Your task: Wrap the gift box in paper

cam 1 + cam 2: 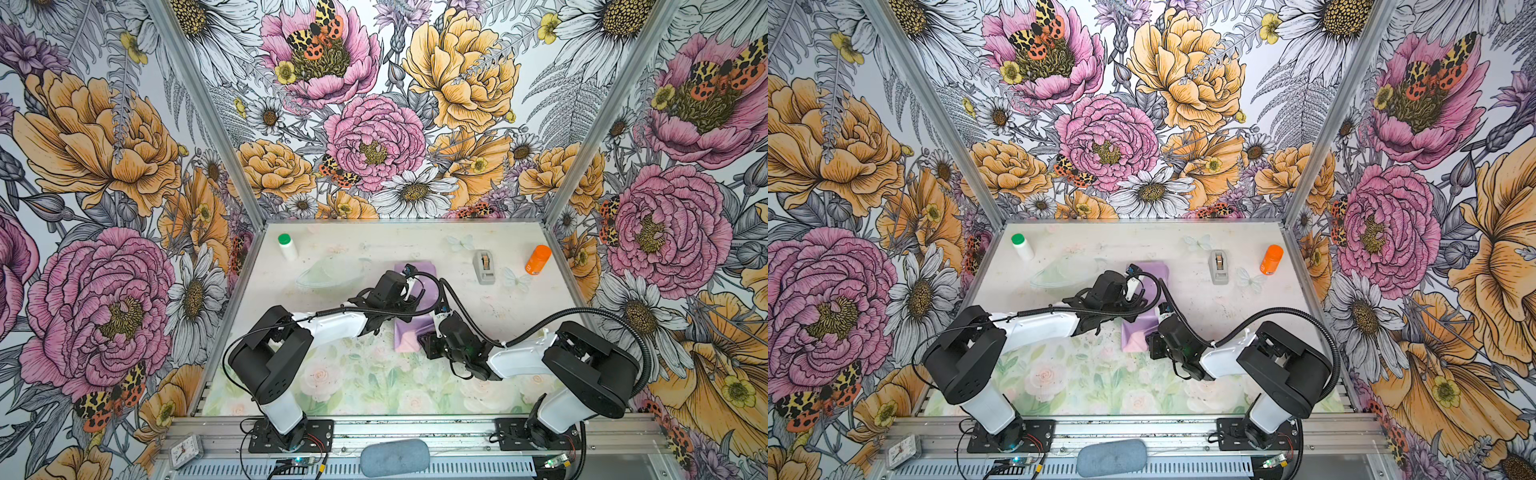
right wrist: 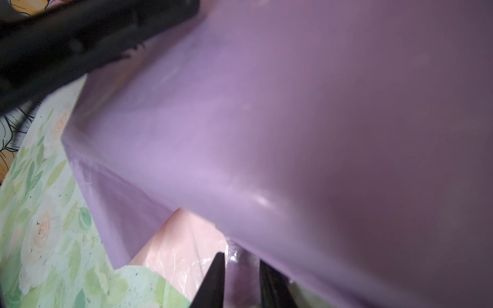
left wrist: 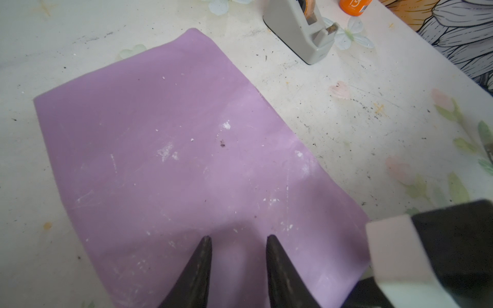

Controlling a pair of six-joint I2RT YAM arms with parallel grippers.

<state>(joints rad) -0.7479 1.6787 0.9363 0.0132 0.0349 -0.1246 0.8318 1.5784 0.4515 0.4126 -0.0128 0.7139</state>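
Right wrist alone shows right gripper [image 2: 241,258] barely parted at the paper [image 2: 266,133]; left gripper [image 3: 238,237] half-open, empty.

No lettering is legible anywhere; the white mark on the orange bottle [image 3: 354,6] is cut off.

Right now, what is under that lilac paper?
At the near edge of the paper, only a folded pale-pink flap shows. Whatever props it up is fully covered; no box is visible.

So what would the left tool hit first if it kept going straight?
Probably the paper spread just ahead of the left tool. The tips may be touching it, but depth is unclear.
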